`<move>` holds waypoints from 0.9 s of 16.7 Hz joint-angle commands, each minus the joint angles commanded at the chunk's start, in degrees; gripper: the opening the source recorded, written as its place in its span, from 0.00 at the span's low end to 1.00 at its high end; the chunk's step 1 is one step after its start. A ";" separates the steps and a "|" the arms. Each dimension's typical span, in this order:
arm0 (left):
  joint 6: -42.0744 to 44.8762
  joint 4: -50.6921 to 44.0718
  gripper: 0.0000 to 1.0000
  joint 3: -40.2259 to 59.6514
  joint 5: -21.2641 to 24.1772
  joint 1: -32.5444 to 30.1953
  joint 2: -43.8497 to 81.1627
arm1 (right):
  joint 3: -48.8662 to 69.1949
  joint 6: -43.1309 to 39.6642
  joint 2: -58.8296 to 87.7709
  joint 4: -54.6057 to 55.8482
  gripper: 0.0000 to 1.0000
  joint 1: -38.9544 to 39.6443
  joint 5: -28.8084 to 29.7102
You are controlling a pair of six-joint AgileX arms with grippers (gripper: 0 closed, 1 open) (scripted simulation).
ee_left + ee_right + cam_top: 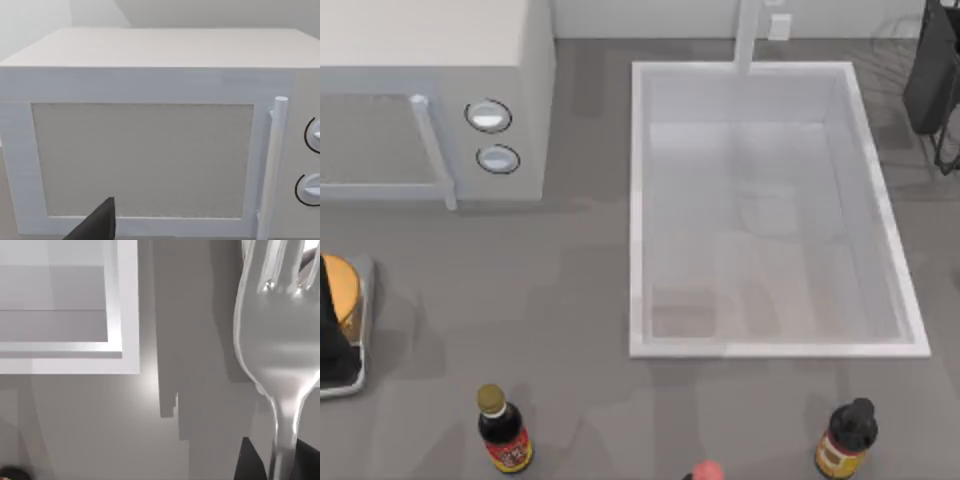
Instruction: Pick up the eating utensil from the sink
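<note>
Two dark fingers [250, 460] of the right gripper [280, 462] are pinching the neck of the fork's handle in the right wrist view, so the right tool is clamped on the eating utensil [280, 350], whose tines are pointing away from the wrist. The fork is hanging over bare grey tabletop beside a corner of the sink [127, 305], clear of its raised rim. From above, the sink [640, 200] is lying with its basin bare of cutlery, and an object on the counter is showing as a dark shape at the top view's right edge, beyond the basin's rim. I judge the pickup as essentially made; doing it well now means keeping the pinch firm and the wrist steady, since a slim handle could pivot between the pads. Whether the left gripper [97, 227], facing the microwave [150, 150], is spread or closed I cannot tell.
</note>
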 joint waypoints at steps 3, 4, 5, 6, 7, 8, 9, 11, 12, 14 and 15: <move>0.00 0.00 1.00 0.00 0.00 0.00 0.00 | -6.63 -3.14 -6.50 0.35 0.00 -3.09 -0.18; 0.00 0.00 1.00 0.00 0.00 0.00 0.00 | -7.64 -3.67 -7.49 0.41 0.00 -3.61 -0.21; 0.00 0.00 1.00 0.00 0.00 0.00 0.00 | -8.03 -3.87 -7.87 0.43 0.00 -3.81 -0.22; 0.00 0.00 1.00 0.00 0.00 0.00 0.00 | -8.03 -3.87 -7.87 0.43 0.00 -3.81 -0.22; 0.00 0.00 1.00 0.00 0.00 0.00 0.00 | -8.03 -3.87 -7.87 0.43 0.00 -3.81 -0.22; 0.00 0.00 1.00 0.00 0.00 0.00 0.00 | -8.03 -3.87 -7.87 0.43 0.00 -3.81 -0.22; 0.00 0.00 1.00 0.00 0.00 0.00 0.00 | -7.87 -3.75 -7.63 0.35 0.00 -3.53 -0.17; 0.00 0.00 1.00 0.00 0.00 0.00 0.00 | -7.12 -3.95 -7.38 1.16 0.00 -3.73 -0.74; 0.00 0.00 1.00 0.00 0.00 0.00 0.00 | -6.49 -4.19 -7.25 2.40 0.00 -3.98 -1.49; 0.00 0.00 1.00 0.00 0.00 0.00 0.00 | -6.73 -4.71 -6.75 6.50 0.00 -4.39 -3.29; 0.00 0.00 1.00 0.00 0.00 0.00 0.00 | -7.75 -4.89 -6.54 9.38 0.00 -4.37 -4.13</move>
